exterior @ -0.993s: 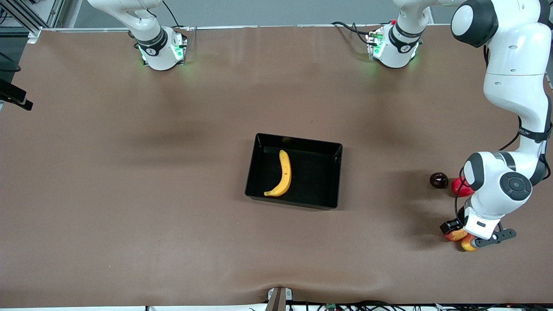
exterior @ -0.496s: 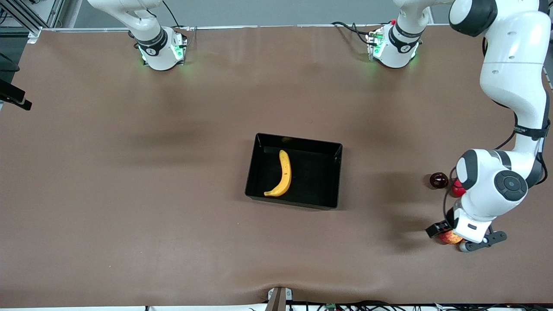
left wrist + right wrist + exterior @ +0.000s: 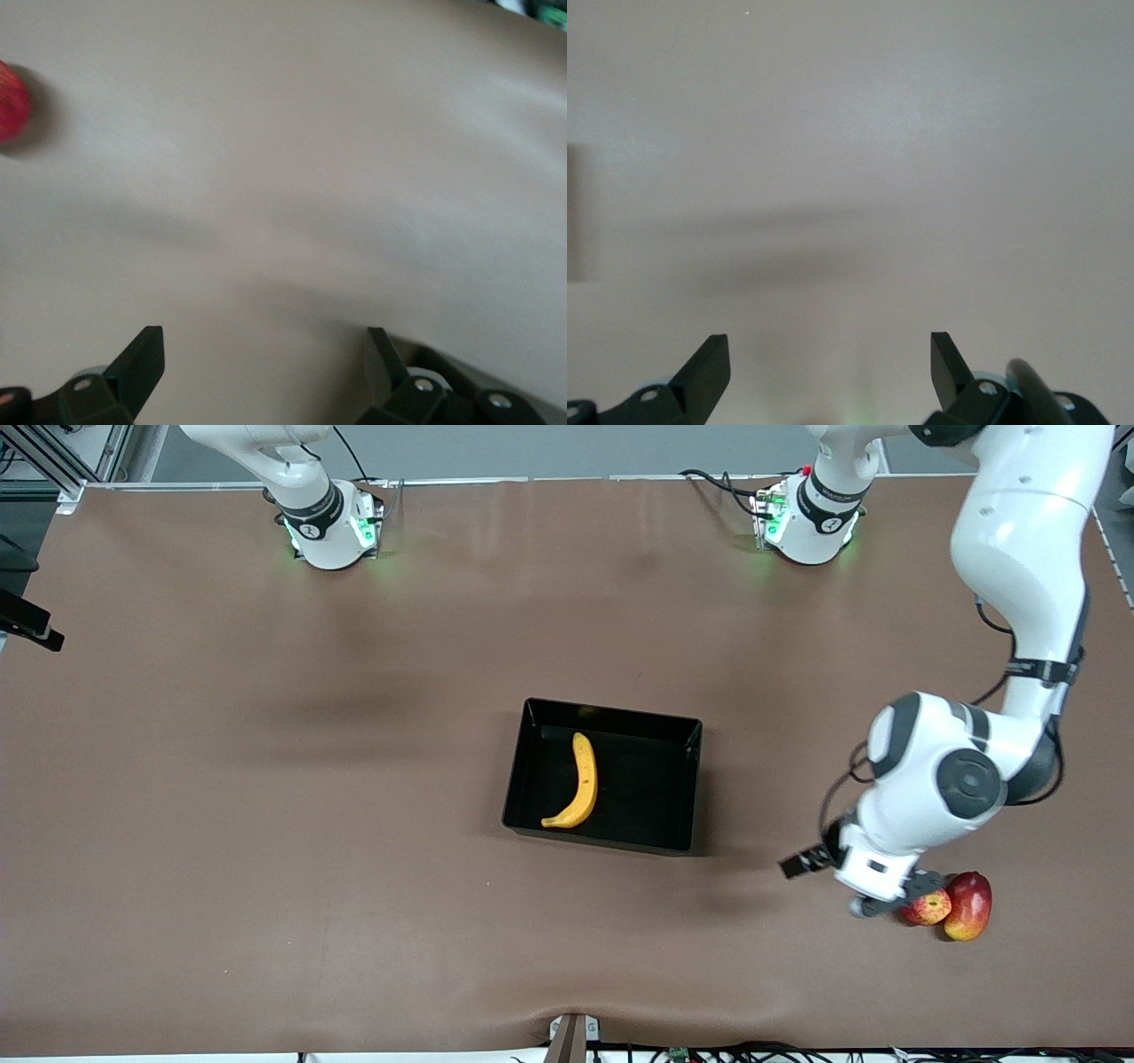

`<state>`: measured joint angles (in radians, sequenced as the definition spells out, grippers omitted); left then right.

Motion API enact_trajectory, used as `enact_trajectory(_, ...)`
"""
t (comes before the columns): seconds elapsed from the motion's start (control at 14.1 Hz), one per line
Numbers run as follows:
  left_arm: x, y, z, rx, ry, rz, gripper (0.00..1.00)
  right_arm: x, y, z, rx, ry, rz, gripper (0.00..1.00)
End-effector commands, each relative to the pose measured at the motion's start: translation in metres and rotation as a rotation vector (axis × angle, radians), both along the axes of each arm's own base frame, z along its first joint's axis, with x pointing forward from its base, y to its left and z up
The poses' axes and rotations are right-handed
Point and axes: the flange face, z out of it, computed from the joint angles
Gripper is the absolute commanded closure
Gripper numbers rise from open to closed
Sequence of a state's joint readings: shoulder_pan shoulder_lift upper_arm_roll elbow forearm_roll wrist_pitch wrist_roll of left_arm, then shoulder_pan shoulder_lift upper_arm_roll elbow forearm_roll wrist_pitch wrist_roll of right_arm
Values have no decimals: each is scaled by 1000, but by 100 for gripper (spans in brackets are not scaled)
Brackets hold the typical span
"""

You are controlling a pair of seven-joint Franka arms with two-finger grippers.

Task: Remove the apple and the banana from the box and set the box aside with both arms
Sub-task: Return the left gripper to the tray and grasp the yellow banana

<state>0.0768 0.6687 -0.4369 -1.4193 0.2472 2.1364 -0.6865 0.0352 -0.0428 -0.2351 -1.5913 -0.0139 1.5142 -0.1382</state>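
Banana (image 3: 579, 782), single curved yellow fruit, lies in shallow glossy black plastic box (image 3: 687, 779) mid-table. Small red-yellow apple (image 3: 928, 907) sits out. Left end effector (image 3: 852, 886) empty, fingers apart; right end effector (image 3: 830, 372) likewise, waiting. Best grip: banana's middle, across its width.

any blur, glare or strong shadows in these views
Front view: sharp except for the blurred moving left arm, soft arm shadows on the table, faint glare on the box wall. Left wrist view: smeared, a red fruit at the frame's edge is out of focus. Right wrist view: bare table, one blurry shadow band, open right tool dark in the foreground.
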Motion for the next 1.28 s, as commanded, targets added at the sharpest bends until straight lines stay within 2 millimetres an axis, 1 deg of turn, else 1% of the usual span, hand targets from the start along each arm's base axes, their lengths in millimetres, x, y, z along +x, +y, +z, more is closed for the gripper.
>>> enact_trajectory(0.0,-29,-64,25,36,2,-30,0,0,-4,1,-3,1,-14,0)
enact_trajectory(0.07,-39,-93,25,34,-1,-39,0,-1,-4,1,-2,1,-13,0)
enact_trajectory(0.14,-53,-126,20,30,8,-45,0,0,-4,1,-3,1,-14,0)
enact_trajectory(0.21,-68,-160,10,29,11,-65,0,0,-4,1,-3,1,-15,0)
enact_trajectory(0.28,-77,-186,6,17,0,-81,0,0,-4,0,-2,3,-15,0)
enact_trajectory(0.35,-85,-207,-2,9,-3,-90,0,0,-4,1,-3,1,-15,0)
enact_trajectory(0.43,-94,-225,-7,12,-15,-118,0,-1,-5,1,-3,0,-14,0)
enact_trajectory(0.5,-103,-239,-17,32,-28,-160,0,0,-4,0,-2,3,-15,0)
enact_trajectory(0.64,-122,-266,-56,105,-42,-260,0,0,-5,1,-3,0,-15,0)
enact_trajectory(0.71,-130,-277,-71,117,-48,-294,0,0,-4,1,-3,1,-15,0)
enact_trajectory(0.85,-133,-279,-93,121,-24,-308,0,-1,-5,1,-3,1,-17,0)
enact_trajectory(0.99,-144,-291,-104,119,-19,-336,0,0,-4,0,-2,3,-15,0)
enact_trajectory(1.06,-148,-298,-105,101,-31,-346,0,-1,-5,1,-3,1,-17,0)
enact_trajectory(1.13,-148,-298,-109,98,-30,-349,0,0,-4,0,-2,3,-15,0)
enact_trajectory(1.21,-154,-304,-117,97,-21,-363,0,0,-4,0,-2,3,-14,0)
